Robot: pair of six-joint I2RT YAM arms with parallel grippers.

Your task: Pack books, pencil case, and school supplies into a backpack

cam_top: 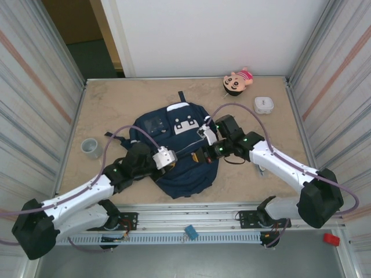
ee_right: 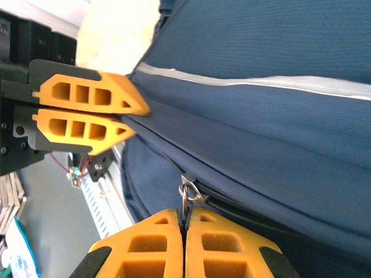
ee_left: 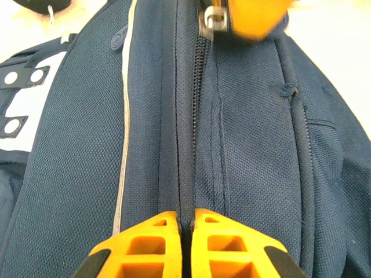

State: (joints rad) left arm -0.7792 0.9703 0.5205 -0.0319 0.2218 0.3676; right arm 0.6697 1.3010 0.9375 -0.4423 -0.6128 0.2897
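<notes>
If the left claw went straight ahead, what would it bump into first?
Gripping the navy-blue fabric backpack, the left gripper would likely first meet, along the zip, the metal zipper pull held by the right gripper.

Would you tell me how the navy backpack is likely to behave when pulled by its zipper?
Probably floppy: the backpack is woven fabric that bunches into a ridge where the left tool pinches it. It would likely stretch and drag rather than move whole when the right tool tugs the zipper pull. Its textured weave seems unlikely to slip.
</notes>
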